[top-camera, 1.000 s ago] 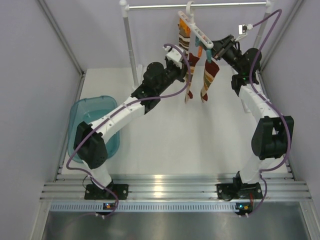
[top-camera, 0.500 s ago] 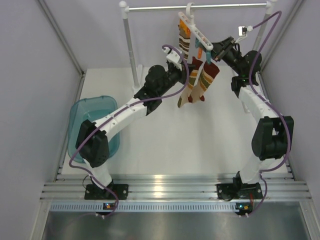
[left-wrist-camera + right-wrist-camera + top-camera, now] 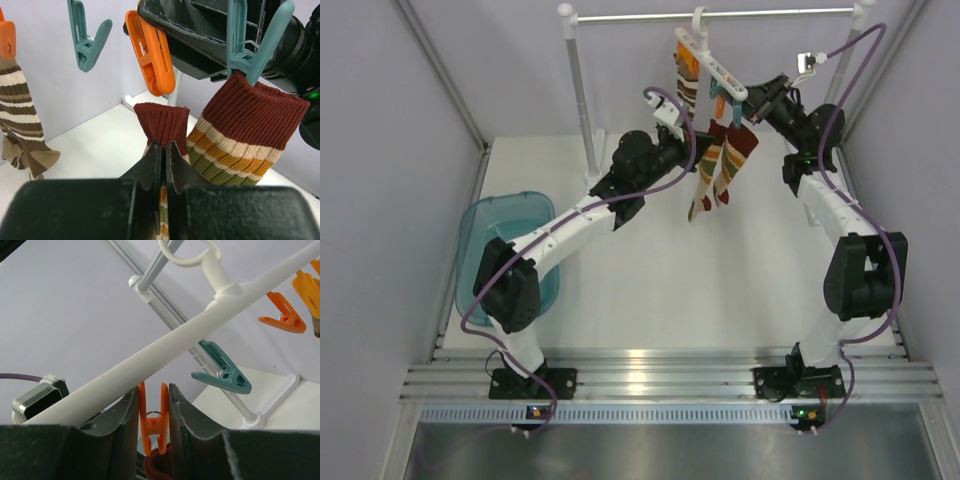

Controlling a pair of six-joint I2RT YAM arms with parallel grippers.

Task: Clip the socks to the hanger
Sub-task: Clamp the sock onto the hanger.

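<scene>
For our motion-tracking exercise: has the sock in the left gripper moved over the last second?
Yes. The sock swung left toward the rail's left post, then back right, ending roughly where it began.

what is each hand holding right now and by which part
The left hand pinches a tan striped sock just below its maroon cuff. The right hand squeezes an orange clip by its upper handles, under the hanger bar.
</scene>
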